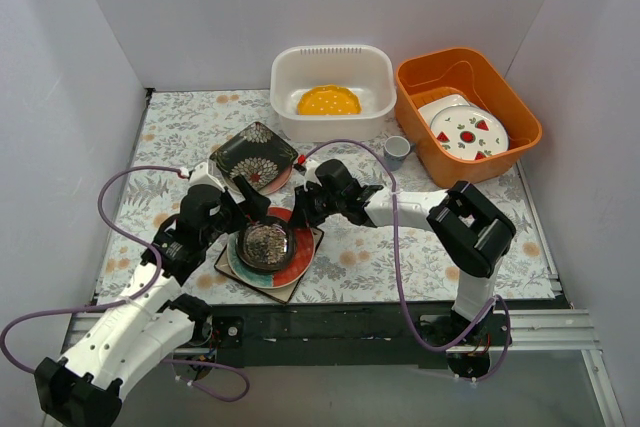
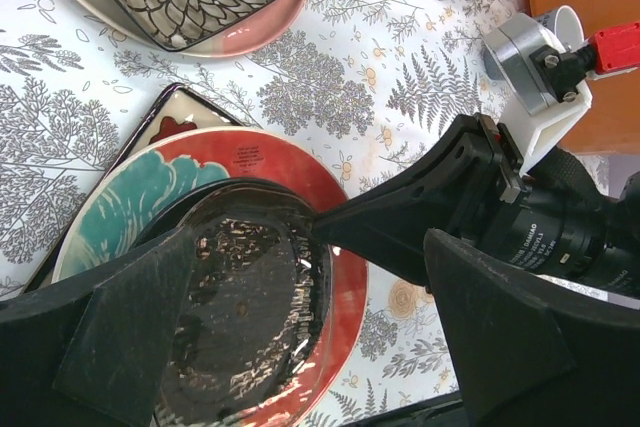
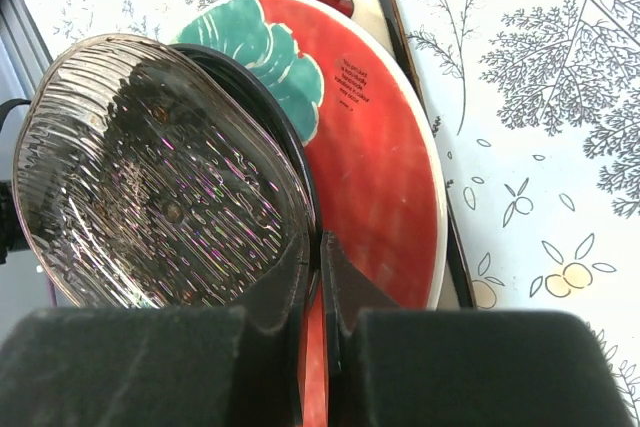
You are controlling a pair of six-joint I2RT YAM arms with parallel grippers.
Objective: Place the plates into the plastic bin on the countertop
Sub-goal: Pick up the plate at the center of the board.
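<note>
The right gripper [image 3: 320, 247] is clamped on the rim of the dark brown ribbed round plate [image 3: 160, 167], which sits tilted on the red round plate [image 3: 380, 167]. The left gripper [image 2: 310, 287] is spread apart beside it. Best to lift clear of the 3 plates beneath, keep the pinch firm, then carry it back to the white translucent plastic bin [image 1: 333, 50].

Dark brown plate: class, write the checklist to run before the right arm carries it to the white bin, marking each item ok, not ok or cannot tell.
1. Right gripper shut on the dark brown plate rim: ok.
2. Plate fully off the red plate: cannot tell; it is tilted.
3. Left gripper clear of the plate: not ok; open, close beside it.
4. White bin has room: ok; only a yellow plate inside.
</note>
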